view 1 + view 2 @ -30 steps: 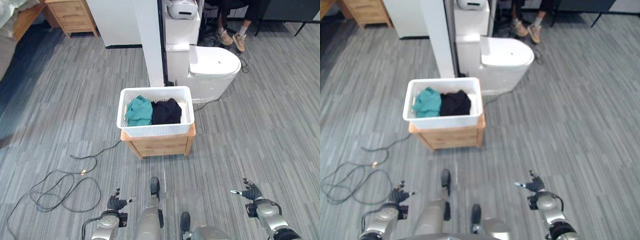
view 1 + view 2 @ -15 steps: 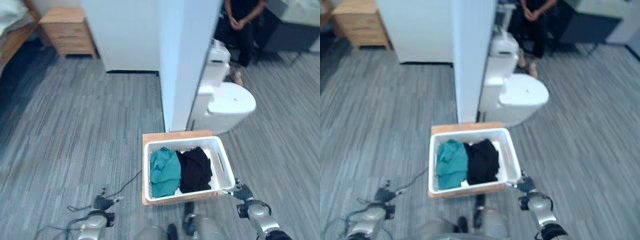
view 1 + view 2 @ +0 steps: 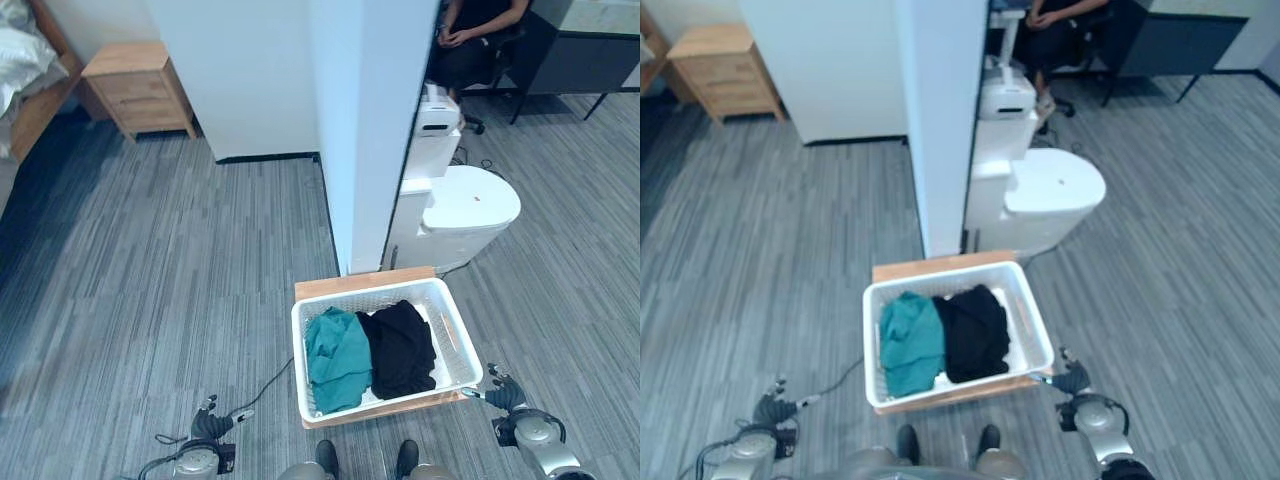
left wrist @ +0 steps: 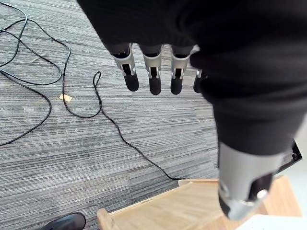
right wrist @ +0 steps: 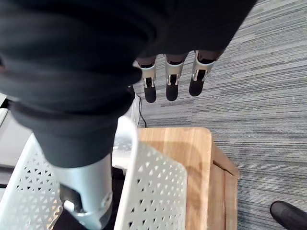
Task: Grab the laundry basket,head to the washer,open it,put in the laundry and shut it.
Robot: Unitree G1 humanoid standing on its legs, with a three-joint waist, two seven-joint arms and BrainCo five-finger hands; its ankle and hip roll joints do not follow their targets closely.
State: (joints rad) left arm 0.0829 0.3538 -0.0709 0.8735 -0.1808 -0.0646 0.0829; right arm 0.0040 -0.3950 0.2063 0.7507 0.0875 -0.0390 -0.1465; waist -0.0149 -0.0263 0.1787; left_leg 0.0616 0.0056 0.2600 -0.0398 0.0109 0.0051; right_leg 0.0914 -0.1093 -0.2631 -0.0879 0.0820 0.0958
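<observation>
Standing at the white basket of clothes on its low wooden stand, right hand just beside the rim, left hand well apart, both with fingers straight and empty; grabbing, washer steps all remain.

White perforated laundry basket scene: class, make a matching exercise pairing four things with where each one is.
Things:
1. white perforated laundry basket
2. teal garment
3. black garment
4. right hand

Places:
A. on the robot's right side inside the basket
B. beside the basket's right corner, fingers straight
C. on a low wooden stand
D. on the robot's left side inside the basket

Pairs: 1-C, 2-D, 3-A, 4-B
</observation>
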